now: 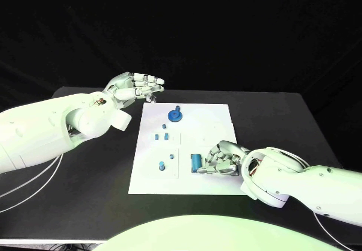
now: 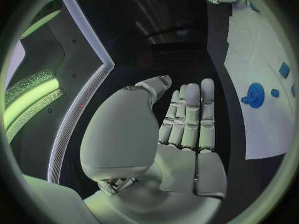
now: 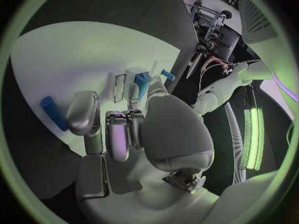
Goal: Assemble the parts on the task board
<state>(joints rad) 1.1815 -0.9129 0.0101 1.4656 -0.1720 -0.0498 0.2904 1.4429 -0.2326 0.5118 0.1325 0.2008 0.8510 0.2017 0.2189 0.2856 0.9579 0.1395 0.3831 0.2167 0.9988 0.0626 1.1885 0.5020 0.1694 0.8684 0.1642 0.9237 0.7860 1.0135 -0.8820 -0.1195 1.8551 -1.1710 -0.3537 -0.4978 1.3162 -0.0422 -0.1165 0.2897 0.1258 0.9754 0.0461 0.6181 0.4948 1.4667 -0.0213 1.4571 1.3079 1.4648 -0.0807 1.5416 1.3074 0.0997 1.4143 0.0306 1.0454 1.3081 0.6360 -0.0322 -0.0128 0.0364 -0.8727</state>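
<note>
Task board (image 1: pixel 203 117): white plate, central on black table (image 1: pixel 90 209), long axis running from near edge to far edge.

Parts, blue: round wheel-like piece (image 1: pixel 175 115) near board's far left corner; small pieces (image 1: pixel 161 137) along left side at mid-length; short peg (image 1: pixel 161 166) towards near left corner; long cylinder (image 1: pixel 194 162) lying flat in near half, beside a shallow rectangular recess, probably its seat.

Right hand (image 1: pixel 220 159): raised over board's near right portion, fingers curled in; not gripping the cylinder, but whether touching or just beside it cannot be told. Placed so, presumably, to roll or lift the cylinder.

Left hand (image 1: pixel 136 86): raised off board's far left corner, fingers loosely straight and together, holding nothing. Apparently parked clear, leaving the board open.

Obstructions: none between right hand and cylinder; peg close on cylinder's other side.
</note>
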